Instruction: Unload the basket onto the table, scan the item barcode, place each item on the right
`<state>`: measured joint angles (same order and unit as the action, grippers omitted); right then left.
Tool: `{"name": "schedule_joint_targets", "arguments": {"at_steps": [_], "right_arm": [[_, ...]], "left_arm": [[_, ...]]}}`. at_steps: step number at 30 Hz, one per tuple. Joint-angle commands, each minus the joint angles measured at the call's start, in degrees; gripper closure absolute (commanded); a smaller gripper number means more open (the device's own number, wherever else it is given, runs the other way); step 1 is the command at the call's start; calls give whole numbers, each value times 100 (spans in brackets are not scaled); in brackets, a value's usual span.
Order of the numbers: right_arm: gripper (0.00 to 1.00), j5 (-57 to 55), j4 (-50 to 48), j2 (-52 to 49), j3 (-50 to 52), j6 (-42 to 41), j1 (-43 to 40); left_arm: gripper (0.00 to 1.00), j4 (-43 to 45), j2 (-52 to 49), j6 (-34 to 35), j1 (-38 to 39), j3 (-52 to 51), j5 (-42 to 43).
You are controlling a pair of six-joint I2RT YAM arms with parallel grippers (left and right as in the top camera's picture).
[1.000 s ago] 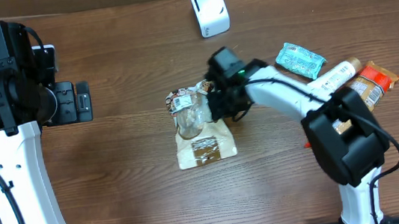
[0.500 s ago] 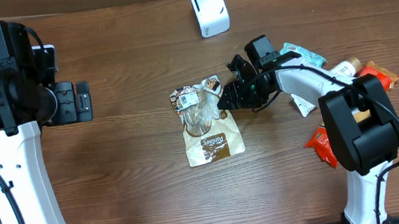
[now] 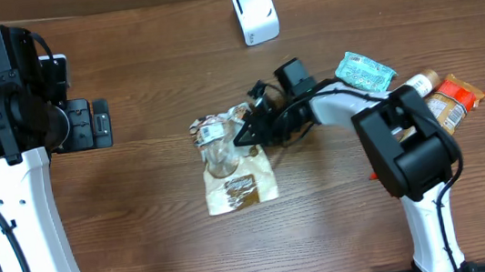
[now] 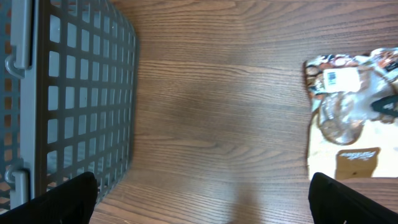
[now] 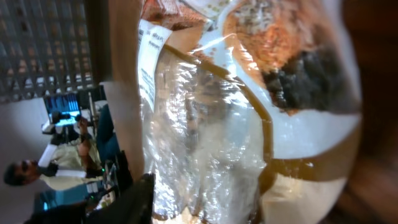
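Observation:
The item is a snack bag (image 3: 228, 170) with a clear window and a cream bottom, lying flat mid-table. A white barcode label (image 3: 210, 132) sits near its top left corner. The white scanner (image 3: 255, 12) stands at the back edge. My right gripper (image 3: 250, 124) is low at the bag's upper right edge, fingers spread and open, and the bag (image 5: 236, 112) fills its wrist view beside one dark finger (image 5: 124, 199). My left gripper (image 4: 208, 202) hangs open over bare wood at the far left. The bag (image 4: 348, 124) and its label (image 4: 341, 77) lie to its right.
A grey slatted basket (image 4: 68, 93) sits at the table's left edge. At the right lie a teal packet (image 3: 365, 72), a white bottle (image 3: 407, 92), an orange packet (image 3: 454, 101) and a red item (image 3: 377, 174) beside the right arm's base.
The right gripper was shut at the bag, opened and drew back right, then came left again to the bag's top edge. The bag slid left and turned slightly. The left arm stayed still.

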<state>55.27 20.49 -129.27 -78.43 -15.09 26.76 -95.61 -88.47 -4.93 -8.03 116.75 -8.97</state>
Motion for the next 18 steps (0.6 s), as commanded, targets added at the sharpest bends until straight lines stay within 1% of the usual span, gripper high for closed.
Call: {"name": "schedule_joint_targets", "arguments": {"at_steps": [1,4,7,14,16,18], "right_arm": [[66,-1460,17,-417,205,-715,249],[84,-1864,-35,-417,205,-1047,328],[96,-1856,-140,-417,203,-1045,358],[96,-1829,11,-267,149,-994,334],[96,-2052,264,-24,107,-894,310],[96,-2518,636,319,42,-732,308]], "left_arm": [[1,9,-31,-109,-24,24,24],[1,9,-31,-109,-24,24,24],[0,9,-31,-109,-24,24,24],[1,9,-31,-109,-24,24,24],[0,9,-31,-109,-24,24,24],[0,9,-31,-109,-24,24,24]]}}
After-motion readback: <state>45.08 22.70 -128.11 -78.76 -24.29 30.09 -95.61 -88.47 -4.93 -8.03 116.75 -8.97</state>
